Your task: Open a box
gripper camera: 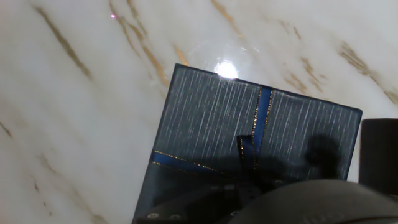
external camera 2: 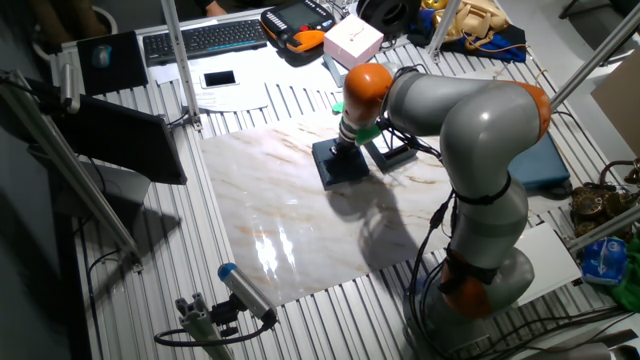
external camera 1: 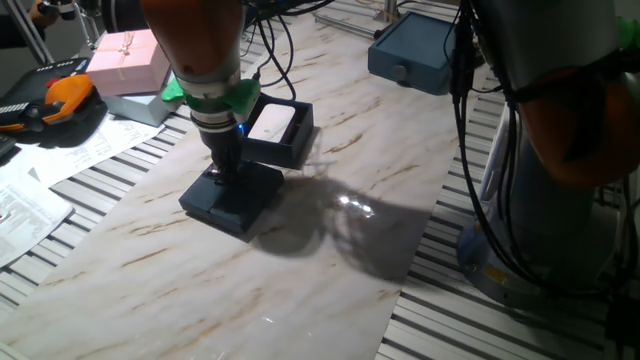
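Lid (external camera 1: 232, 196) set down on marble just beside the open box base (external camera 1: 275, 130) (white insert exposed), clearing access; gripper (external camera 1: 222, 170) on the lid's bow, finger state impossible to tell.

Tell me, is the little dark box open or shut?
Open. Its ribboned lid lies on the marble under the gripper, beside the base showing its white insert.

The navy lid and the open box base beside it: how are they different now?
The lid is closed on top, with a ribbon; the box base is open, showing a white insert. The lid lies flat under the gripper; the base stands free, farther back. The lid looks slightly wider. Both are dark navy and square.
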You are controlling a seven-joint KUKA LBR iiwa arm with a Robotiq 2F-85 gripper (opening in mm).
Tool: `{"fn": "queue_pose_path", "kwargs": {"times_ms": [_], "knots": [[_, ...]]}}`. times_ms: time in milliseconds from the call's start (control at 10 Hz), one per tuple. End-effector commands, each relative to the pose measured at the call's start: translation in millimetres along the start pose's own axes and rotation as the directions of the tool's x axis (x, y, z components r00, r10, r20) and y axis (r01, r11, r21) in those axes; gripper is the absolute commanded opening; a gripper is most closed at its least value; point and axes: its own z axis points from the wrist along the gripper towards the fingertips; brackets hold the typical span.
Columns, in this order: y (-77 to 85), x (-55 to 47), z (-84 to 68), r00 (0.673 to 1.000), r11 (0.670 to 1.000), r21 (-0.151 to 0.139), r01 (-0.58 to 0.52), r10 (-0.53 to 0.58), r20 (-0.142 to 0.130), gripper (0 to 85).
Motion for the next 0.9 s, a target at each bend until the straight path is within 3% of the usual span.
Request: {"fn": "queue_pose_path", "kwargs": {"times_ms": [0,100,200,600,700,800], "knots": [[0.2,0.1,1.6,1.0,1.0,0.003,-0.005,0.005,0.003,0.0],[0.3,0.7,3.8,1.0,1.0,0.004,-0.017,0.017,0.015,0.0],[-0.2,0.9,5.6,0.999,1.0,0.003,-0.025,0.025,0.02,17.0],[-1.0,0.9,7.8,0.999,1.0,0.0,-0.013,0.013,0.038,17.0],[-1.1,0.9,6.7,0.999,1.0,0.004,-0.001,0.0,0.041,34.0],[-1.5,0.7,6.2,0.999,1.0,0.001,0.001,-0.001,0.043,34.0]]}}
